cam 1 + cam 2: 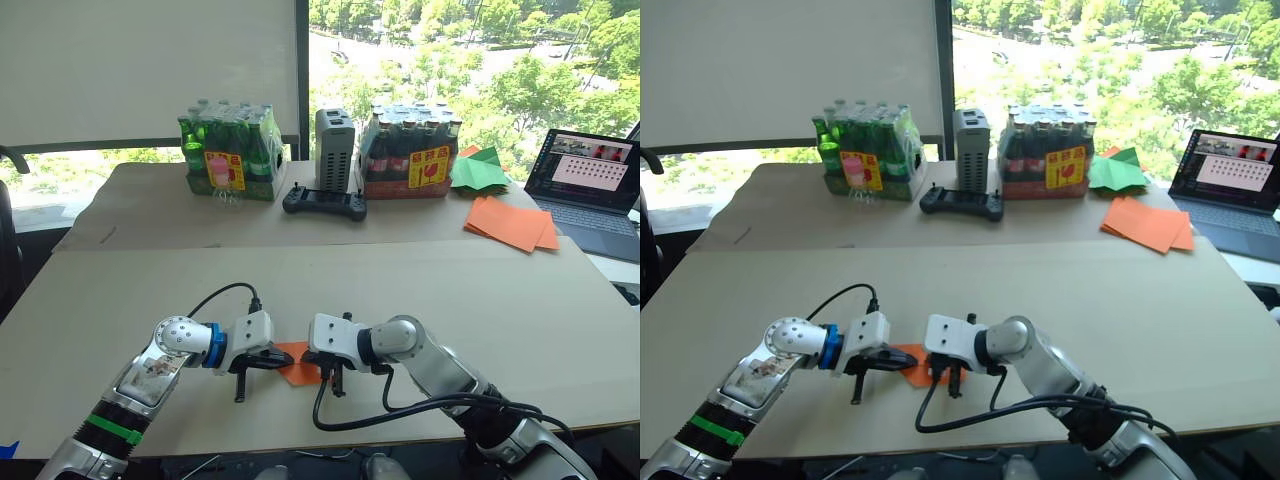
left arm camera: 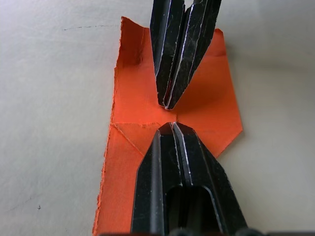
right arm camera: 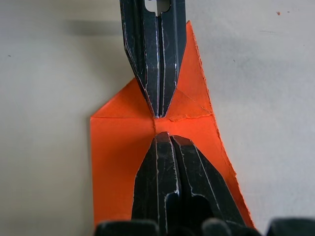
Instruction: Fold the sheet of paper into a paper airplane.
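The sheet of paper (image 1: pixel 298 372) lies flat on the tan table near its front edge. It is bright orange, with creases, a pointed folded side and a ragged edge (image 2: pixel 133 98). My left gripper (image 1: pixel 280 360) comes in from the left and my right gripper (image 1: pixel 322 372) from the right. They meet almost tip to tip over the paper's middle crease. Both are shut, and their tips rest on the paper. In the left wrist view my own fingers (image 2: pixel 172 162) face the right gripper's fingers (image 2: pixel 179 49). In the right wrist view the paper (image 3: pixel 118 147) spreads beneath both.
At the back of the table stand a pack of green bottles (image 1: pixel 228 150), a grey box (image 1: pixel 335 150), a black controller (image 1: pixel 324 203) and a pack of dark bottles (image 1: pixel 412 150). Green paper (image 1: pixel 480 170), a stack of orange sheets (image 1: pixel 510 222) and a laptop (image 1: pixel 590 180) sit at the far right.
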### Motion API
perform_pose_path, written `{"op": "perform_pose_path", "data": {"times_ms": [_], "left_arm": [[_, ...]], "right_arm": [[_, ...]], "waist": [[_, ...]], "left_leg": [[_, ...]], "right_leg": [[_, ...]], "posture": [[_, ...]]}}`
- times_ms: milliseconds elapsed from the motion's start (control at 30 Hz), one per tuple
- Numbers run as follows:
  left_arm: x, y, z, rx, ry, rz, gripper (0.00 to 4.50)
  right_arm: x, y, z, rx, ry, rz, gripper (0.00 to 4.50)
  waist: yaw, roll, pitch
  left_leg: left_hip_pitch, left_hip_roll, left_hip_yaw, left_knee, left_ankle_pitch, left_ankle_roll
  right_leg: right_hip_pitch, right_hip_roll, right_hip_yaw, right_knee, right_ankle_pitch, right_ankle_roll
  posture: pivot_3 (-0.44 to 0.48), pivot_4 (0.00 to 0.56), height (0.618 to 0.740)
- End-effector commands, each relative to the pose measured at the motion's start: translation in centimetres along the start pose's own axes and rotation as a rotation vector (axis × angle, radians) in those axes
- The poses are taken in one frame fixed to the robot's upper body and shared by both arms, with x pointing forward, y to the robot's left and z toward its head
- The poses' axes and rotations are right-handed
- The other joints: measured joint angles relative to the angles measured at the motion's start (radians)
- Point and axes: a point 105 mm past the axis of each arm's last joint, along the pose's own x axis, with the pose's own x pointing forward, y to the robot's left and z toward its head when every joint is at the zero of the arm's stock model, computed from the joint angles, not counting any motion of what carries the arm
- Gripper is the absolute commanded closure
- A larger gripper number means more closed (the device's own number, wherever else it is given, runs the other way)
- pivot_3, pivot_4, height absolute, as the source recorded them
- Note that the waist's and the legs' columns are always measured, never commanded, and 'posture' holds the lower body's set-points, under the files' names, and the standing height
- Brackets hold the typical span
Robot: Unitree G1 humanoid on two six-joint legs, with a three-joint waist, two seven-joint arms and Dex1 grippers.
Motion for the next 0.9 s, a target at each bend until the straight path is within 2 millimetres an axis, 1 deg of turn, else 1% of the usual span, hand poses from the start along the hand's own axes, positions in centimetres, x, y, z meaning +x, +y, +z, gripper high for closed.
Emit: {"op": "perform_pose_path", "data": {"times_ms": [33,100,200,267,367,533,833,900], "left_arm": [[0.3,-0.7,-1.4,-0.020,0.068,-0.026,4.50],[0.3,-0.6,-1.3,-0.018,0.067,-0.025,4.50],[0.2,-0.5,-1.5,-0.017,0.076,-0.024,4.50],[0.1,-0.6,-1.6,-0.016,0.086,-0.028,4.50],[0.1,-0.5,-1.6,-0.016,0.088,-0.029,4.50],[0.1,-0.3,-1.7,-0.019,0.091,-0.021,4.50],[0.3,-0.1,-1.7,-0.021,0.090,-0.020,4.50],[0.4,-0.1,-1.7,-0.022,0.088,-0.022,4.50]], "right_arm": [[-0.2,-0.1,-1.8,0.020,0.093,0.000,4.47],[-0.2,0.2,-3.1,0.043,0.155,0.013,4.47],[-0.3,0.3,-4.3,0.094,0.210,0.016,4.47],[-0.5,0.3,-5.0,0.109,0.245,0.013,4.47],[-0.8,0.3,-5.5,0.117,0.272,0.012,4.47],[-1.1,1.0,-5.7,0.112,0.277,0.031,4.47],[-1.4,1.5,-5.9,0.099,0.282,0.030,4.47],[-1.3,1.2,-4.6,0.098,0.220,0.014,4.47]], "waist": [[0.000,0.000,0.000],[0.001,0.001,0.000],[0.001,0.001,-0.002],[0.002,0.003,-0.003],[0.003,0.004,-0.005],[0.004,0.005,-0.005],[0.009,0.006,-0.006],[0.009,0.006,-0.006]], "left_leg": [[0.000,0.000,0.000,0.000,0.000,0.000],[0.000,0.000,0.000,0.000,0.000,0.000],[0.001,0.000,0.000,0.000,0.000,0.000],[0.002,0.000,0.000,0.000,0.000,0.000],[0.004,0.000,-0.001,0.000,0.000,0.000],[0.016,0.000,-0.002,-0.003,-0.002,0.002],[0.016,-0.001,-0.002,-0.002,-0.002,0.002],[0.016,-0.001,-0.002,-0.002,-0.002,0.002]], "right_leg": [[0.000,0.000,0.000,0.000,0.000,0.000],[0.000,0.000,0.000,0.000,0.000,0.000],[0.001,0.000,0.000,0.000,0.000,0.000],[0.003,0.000,0.000,0.000,0.000,0.000],[0.006,0.000,0.000,-0.001,-0.002,0.003],[0.019,-0.001,-0.001,-0.003,-0.009,0.011],[0.019,-0.002,-0.001,-0.003,-0.010,0.012],[0.019,-0.002,-0.001,-0.003,-0.010,0.012]], "posture": [[0.000,0.150,0.699],[0.000,0.150,0.699],[0.000,0.150,0.699],[0.000,0.150,0.699],[0.000,0.150,0.699],[0.000,0.150,0.699],[0.000,0.150,0.699],[0.000,0.150,0.699]]}}
